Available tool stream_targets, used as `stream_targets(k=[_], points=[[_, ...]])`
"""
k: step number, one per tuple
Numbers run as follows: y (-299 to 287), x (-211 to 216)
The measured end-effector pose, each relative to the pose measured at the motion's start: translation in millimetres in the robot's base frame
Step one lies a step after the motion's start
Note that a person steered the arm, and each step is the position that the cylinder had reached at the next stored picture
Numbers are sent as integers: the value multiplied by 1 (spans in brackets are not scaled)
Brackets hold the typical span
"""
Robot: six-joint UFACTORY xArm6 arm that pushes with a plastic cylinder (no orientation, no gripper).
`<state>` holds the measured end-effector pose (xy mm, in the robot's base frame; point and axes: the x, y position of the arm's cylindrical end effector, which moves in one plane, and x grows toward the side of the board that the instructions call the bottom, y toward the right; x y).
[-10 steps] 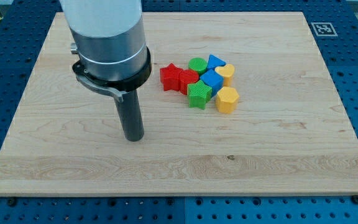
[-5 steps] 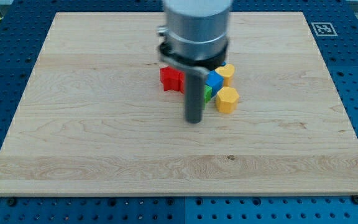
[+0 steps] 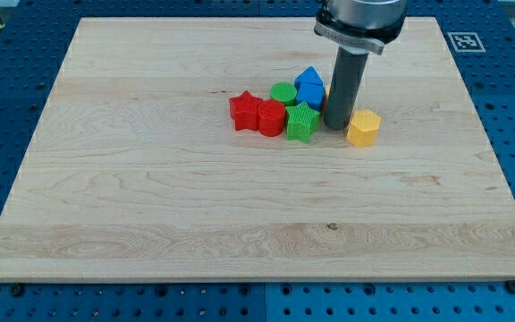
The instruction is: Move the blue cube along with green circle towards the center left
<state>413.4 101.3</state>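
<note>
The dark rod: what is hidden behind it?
The dark rod covers most of a yellow block; my tip stands right of the blue cube. Only the yellow block's left edge can be seen.

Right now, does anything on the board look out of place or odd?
One thing: a yellow block sits by itself to the view's right of my tip, apart from the tight cluster of red, green and blue blocks on the tip's left. No block is tipped or damaged, and none has left the wooden board.

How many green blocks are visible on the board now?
2. The green circle sits at the cluster's top, left of the blue blocks; the green star lies below it, just left of my tip. The rod might hide others.
</note>
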Motion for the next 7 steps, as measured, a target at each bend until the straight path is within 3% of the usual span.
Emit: stream_targets(k=[3, 6, 7], points=[[-84, -35], [-137, -87], [-141, -87]])
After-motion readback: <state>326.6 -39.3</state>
